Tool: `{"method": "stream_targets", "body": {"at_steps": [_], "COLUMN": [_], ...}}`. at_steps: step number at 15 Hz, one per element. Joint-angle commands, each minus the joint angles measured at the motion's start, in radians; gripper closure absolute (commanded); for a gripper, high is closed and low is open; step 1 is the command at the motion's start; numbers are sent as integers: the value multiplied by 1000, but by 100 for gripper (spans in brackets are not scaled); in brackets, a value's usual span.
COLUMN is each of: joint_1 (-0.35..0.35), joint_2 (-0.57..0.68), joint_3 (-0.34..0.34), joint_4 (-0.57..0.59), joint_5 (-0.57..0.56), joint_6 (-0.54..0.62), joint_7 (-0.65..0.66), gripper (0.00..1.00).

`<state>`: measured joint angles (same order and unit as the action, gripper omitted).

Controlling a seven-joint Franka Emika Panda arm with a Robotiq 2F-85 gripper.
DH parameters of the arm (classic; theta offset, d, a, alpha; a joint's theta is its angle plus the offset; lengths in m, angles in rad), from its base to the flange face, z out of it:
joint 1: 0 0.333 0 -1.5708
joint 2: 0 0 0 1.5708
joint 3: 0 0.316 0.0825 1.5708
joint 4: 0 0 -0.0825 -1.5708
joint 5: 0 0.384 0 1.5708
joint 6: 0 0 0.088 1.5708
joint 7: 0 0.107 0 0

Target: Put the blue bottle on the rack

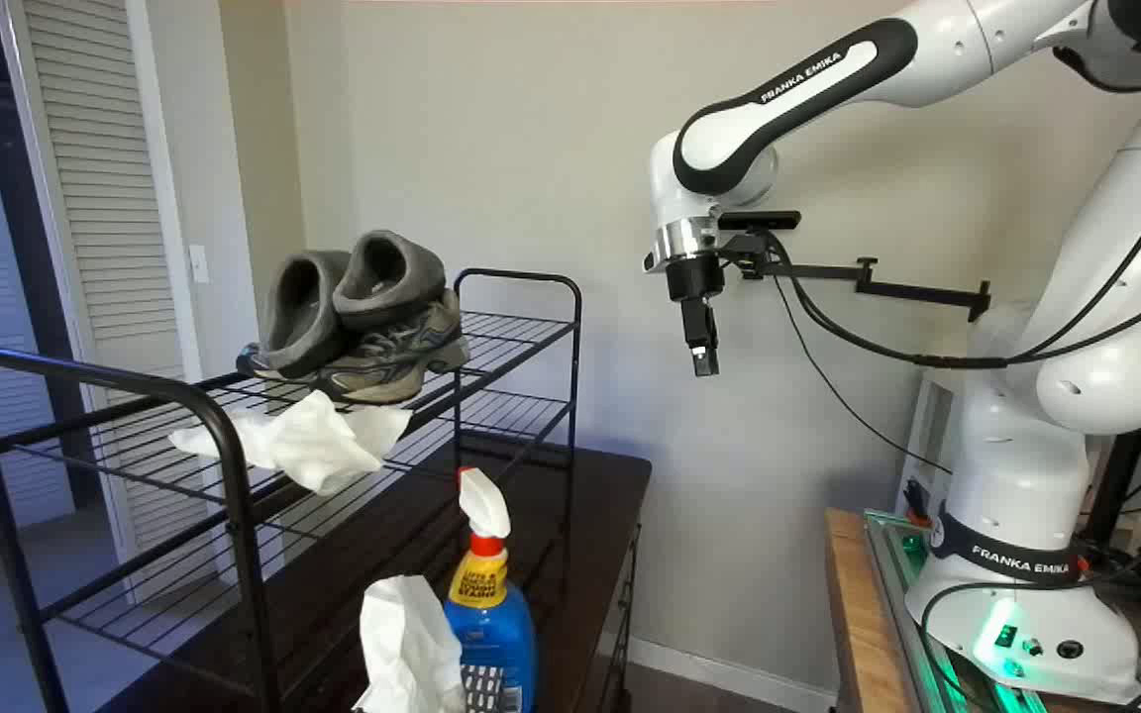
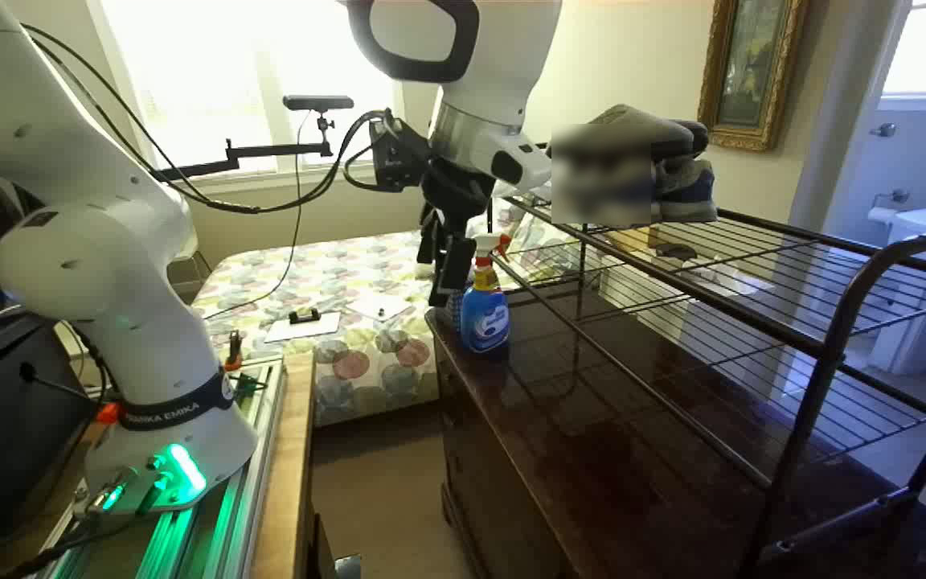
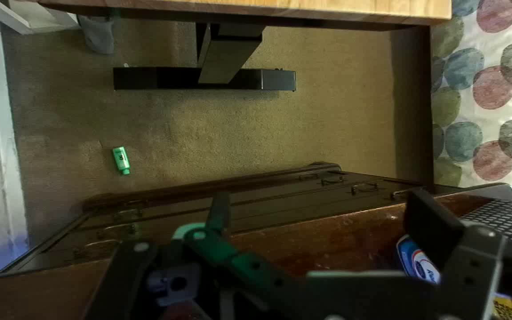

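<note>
Standing apart from the wide-spread jaws, the blue bottle (image 2: pixel 485 320) rests upright on the dresser (image 2: pixel 583 434).

That arm (image 1: pixel 1105 243) is smooth, rounded white, FRANKA EMIKA lettered pale on its black bands (image 1: pixel 1006 558); a silver collar (image 1: pixel 686 240) above the black gripper (image 1: pixel 704 358), black cables (image 1: pixel 957 362), green light (image 1: pixel 1000 622) glowing on the base (image 1: pixel 1071 644).

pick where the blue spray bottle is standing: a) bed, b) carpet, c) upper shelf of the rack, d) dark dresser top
D: in an exterior view the blue bottle stands upright on the dark dresser top, beside the rack rather than on its shelves.
</note>
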<state>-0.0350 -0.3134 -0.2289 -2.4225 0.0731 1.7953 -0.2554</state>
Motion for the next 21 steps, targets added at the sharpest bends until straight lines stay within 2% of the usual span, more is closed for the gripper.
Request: {"method": "stream_targets", "body": {"at_steps": [1,9,15,21], "joint_1": [-25,-31,-51,-70], "joint_2": [2,23,90,188], "joint_3": [23,21,11,25], "joint_4": [2,13,48,88], "joint_5": [6,35,189,187], "joint_6": [-3,24,90,110], "joint_7": [-6,10,55,149], "gripper": [0,0,0,0]}}
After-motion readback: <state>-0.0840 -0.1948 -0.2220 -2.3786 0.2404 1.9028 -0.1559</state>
